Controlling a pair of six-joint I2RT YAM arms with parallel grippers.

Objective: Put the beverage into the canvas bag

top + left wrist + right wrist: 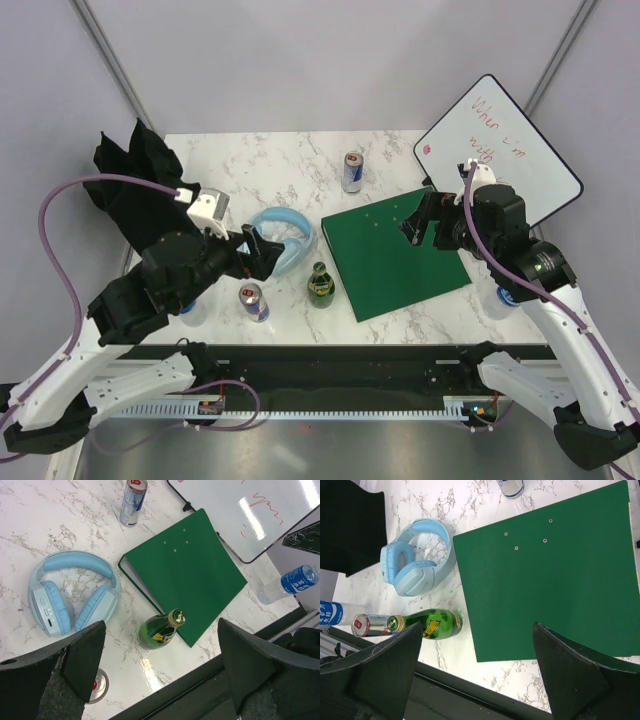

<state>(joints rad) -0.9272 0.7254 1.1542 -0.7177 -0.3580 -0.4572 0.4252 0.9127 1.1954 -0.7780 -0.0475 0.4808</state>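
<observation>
Blue headphones L of green binder; whiteboard — far R corner

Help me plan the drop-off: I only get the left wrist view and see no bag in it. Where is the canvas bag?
Observer: The canvas bag sits crumpled at the far left corner of the table, left of the headphones.
Operator: And the right arm?
Observer: The right gripper hovers over the green binder, jaws open, holding nothing.
Operator: Any drinks outside my frame?
Observer: One water bottle with a blue label, just left of the near can.
</observation>
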